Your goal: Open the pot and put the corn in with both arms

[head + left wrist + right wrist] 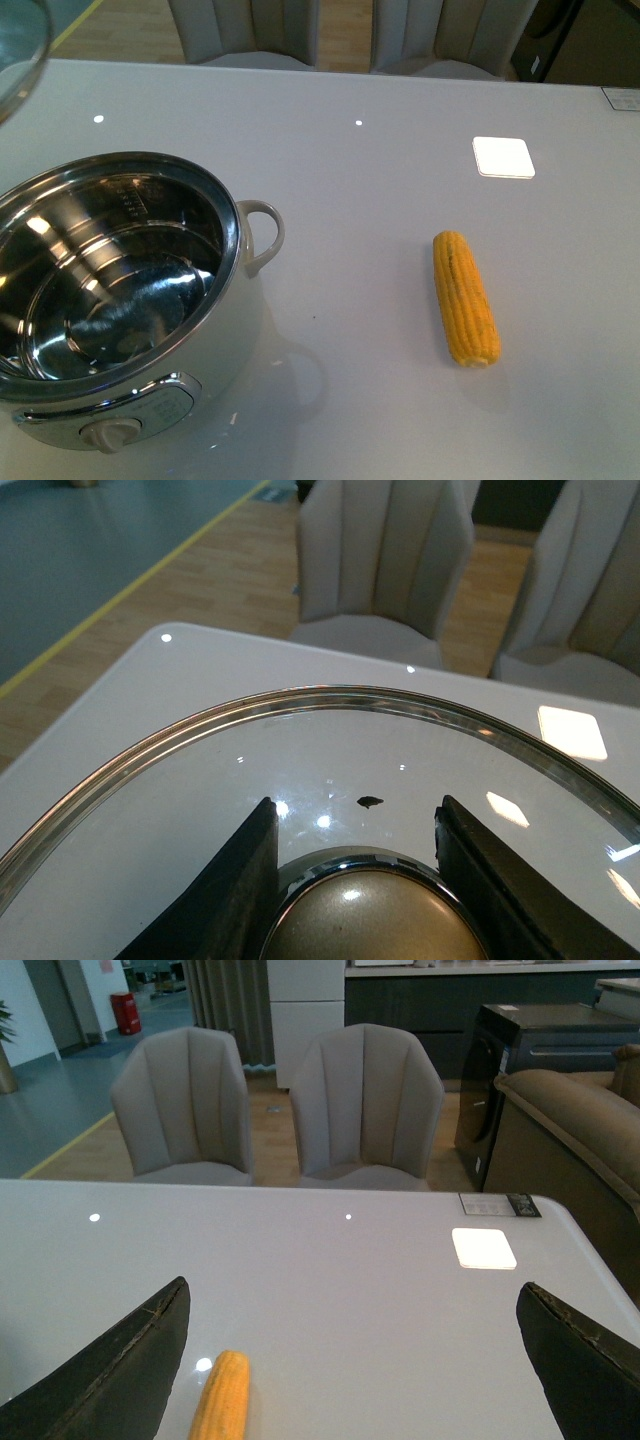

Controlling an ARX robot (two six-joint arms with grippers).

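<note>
The white pot (110, 300) stands open at the table's front left, its shiny steel inside bare, loop handle (262, 235) toward the middle and dial (110, 433) at the front. The glass lid (330, 770) is lifted off; its rim (22, 55) shows at the top left of the front view. My left gripper (355, 825) is shut on the lid's bronze knob (365, 915). The yellow corn (465, 297) lies on the table right of the pot, also seen as corn (222, 1400) in the right wrist view. My right gripper (350, 1325) is open above the table, the corn near one finger.
A white square patch (503, 156) sits on the grey table (360, 180) behind the corn. Two beige chairs (280, 1110) stand along the far edge. A small label (622, 98) lies at the far right corner.
</note>
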